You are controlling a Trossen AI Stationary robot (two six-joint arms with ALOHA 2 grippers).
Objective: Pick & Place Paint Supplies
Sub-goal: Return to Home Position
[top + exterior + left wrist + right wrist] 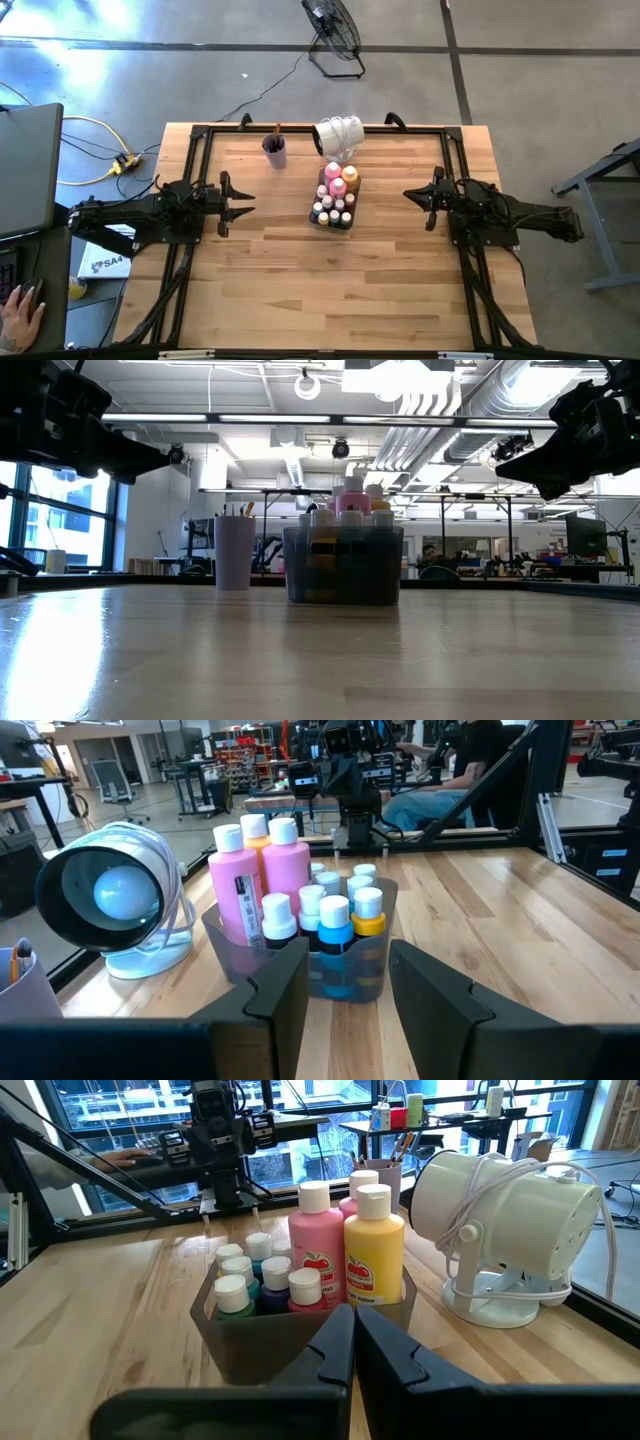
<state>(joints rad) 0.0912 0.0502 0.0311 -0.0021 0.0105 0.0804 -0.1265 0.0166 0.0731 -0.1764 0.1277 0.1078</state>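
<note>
A clear grey tray (322, 214) stands mid-table on its base, holding the paint bottles: two pink ones (236, 888), an orange-yellow one (373, 1250) and several tiny white-capped ones (333, 916). Thin paintbrushes (277, 132) stand upright in a lilac cup (274, 151) toward the far left of the tray. My left gripper (243, 200) hovers open at the table's left, pointing level at the tray. My right gripper (410, 194) hovers shut at the right, also facing the tray. Neither touches anything.
A white round lamp-like device (338, 135) sits on the table just beyond the tray. A black frame (200, 140) runs around the table's edges. Bare wood lies on the near side of the tray. A person's hand (20, 305) shows at the far left, off the table.
</note>
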